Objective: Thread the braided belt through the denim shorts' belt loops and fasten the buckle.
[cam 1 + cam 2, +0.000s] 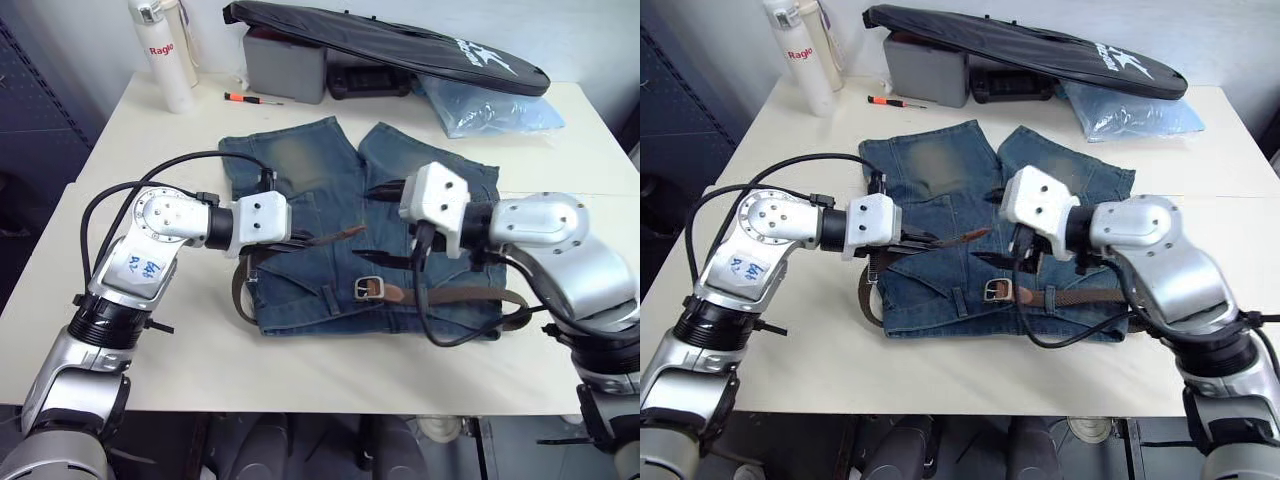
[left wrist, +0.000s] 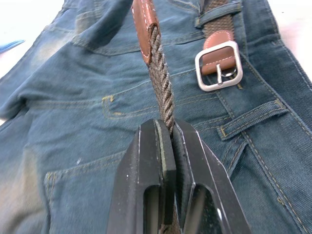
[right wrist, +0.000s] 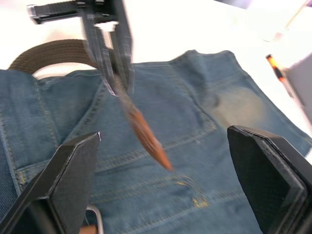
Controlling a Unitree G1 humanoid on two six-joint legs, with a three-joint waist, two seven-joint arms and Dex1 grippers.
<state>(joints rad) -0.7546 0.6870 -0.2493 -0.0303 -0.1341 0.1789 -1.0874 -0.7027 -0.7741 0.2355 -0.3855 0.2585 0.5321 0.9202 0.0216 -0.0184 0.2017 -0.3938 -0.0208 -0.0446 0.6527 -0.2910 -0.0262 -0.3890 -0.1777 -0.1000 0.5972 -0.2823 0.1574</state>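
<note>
The white table (image 1: 330,385) has bare room near and left of the denim shorts (image 1: 300,165), which lie flat mid-table. The braided belt (image 1: 455,293) runs along their near waistband, the buckle (image 1: 368,288) at centre. The left gripper (image 2: 165,146) pinches the strap behind its tan tip. The right gripper (image 3: 161,170) gapes wide, empty.

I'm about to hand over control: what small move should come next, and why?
Probably bring the open right gripper onto the belt's tan tip. The left gripper is shut on the belt, the tip hangs between the right fingers, and the buckle lies unfastened on the shorts.
</note>
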